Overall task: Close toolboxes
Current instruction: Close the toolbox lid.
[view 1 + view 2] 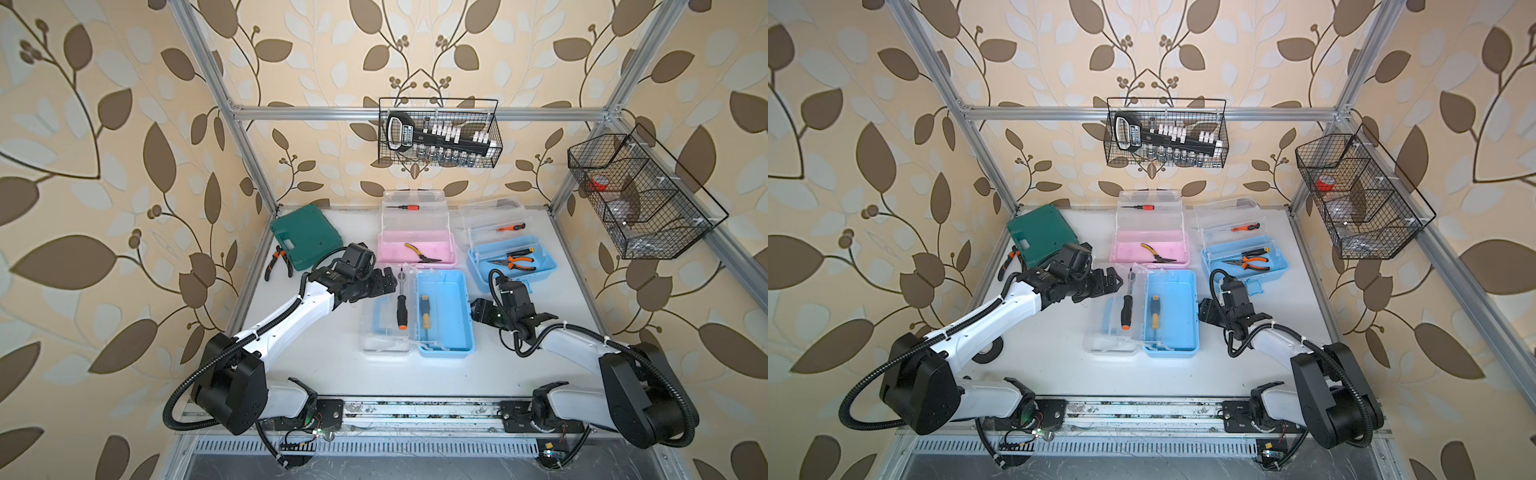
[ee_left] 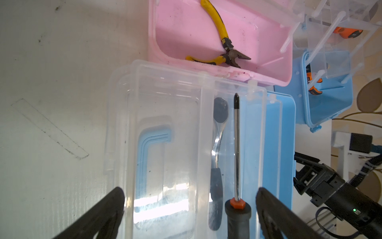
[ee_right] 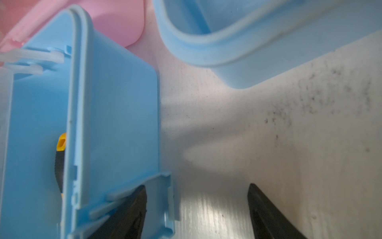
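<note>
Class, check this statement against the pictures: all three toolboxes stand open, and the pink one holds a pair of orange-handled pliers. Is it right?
Not quite. The pliers in the pink toolbox have yellow handles, not orange, as the left wrist view shows. The rest holds: it, the near blue toolbox and the far blue toolbox all stand open.

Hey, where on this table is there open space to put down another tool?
Widest bare patch: the table front strip, between the near blue toolbox and the front rail. A smaller gap lies between its clear lid and the left arm. Crowded: the back middle, where pink toolbox, far blue toolbox and the near one almost touch.
</note>
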Controlling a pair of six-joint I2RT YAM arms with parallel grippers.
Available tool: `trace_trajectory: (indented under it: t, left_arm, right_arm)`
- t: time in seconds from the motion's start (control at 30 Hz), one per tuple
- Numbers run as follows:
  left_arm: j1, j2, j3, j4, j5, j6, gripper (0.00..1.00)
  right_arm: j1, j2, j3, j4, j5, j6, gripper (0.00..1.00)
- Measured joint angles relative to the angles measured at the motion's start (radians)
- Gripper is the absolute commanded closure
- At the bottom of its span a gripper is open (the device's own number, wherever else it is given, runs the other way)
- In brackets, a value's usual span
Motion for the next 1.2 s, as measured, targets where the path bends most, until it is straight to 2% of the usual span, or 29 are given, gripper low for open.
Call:
trace_trajectory:
  t: [0.27,0.5,0.87,1.2]
  left_arm:
    - [-0.027,0.0,-0.043,0.006,0.001,-0.005,0.01]
    - [-0.075,0.0,-0.035,-0.005,-0.052,-0.005,0.01]
    - [-0.206,0.027,0.138,-0.052,-0.078,0.002,0.01]
    - [-0.243,0.083,0.219,-0.1,-0.107,0.008,0.01]
  right_arm:
    - [0.025,0.008,0.0,0.013,-0.001,-0.001,0.26]
    - [0.052,0.018,0.004,0.02,0.012,0.0,0.27]
    - [0.094,0.032,0.016,0.021,0.019,0.0,0.27]
    - [0.095,0.04,0.023,0.018,0.019,0.0,0.26]
